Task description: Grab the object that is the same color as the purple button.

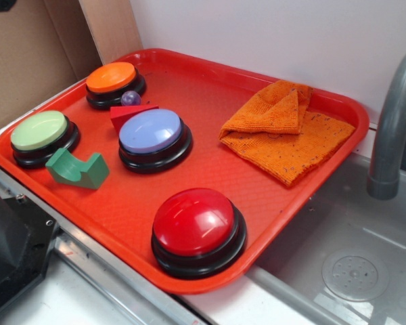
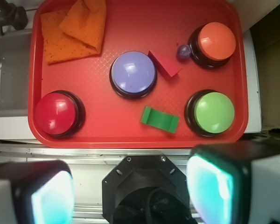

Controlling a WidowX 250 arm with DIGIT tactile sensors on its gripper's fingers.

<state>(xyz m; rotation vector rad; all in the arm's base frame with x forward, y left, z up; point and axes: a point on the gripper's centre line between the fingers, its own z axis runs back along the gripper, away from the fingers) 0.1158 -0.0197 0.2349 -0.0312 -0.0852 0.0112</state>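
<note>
A small glossy dark-purple ball (image 1: 130, 98) lies on the red tray (image 1: 210, 162), touching the orange button's base and just behind the red wedge block (image 1: 128, 114). In the wrist view the ball (image 2: 183, 52) sits left of the orange button. The purple button (image 1: 150, 131), a lavender-blue dome on a black base, stands mid-tray and shows in the wrist view (image 2: 133, 72). My gripper (image 2: 130, 191) is open and empty, its teal-padded fingers (image 2: 210, 186) wide apart, high above the robot base and off the tray's near edge. It is out of the exterior view.
Also on the tray are an orange button (image 1: 111, 78), a green button (image 1: 39, 130), a red button (image 1: 194, 222), a green arch block (image 1: 78, 169) and a folded orange cloth (image 1: 284, 125). A grey faucet (image 1: 392, 128) and a sink lie to the right.
</note>
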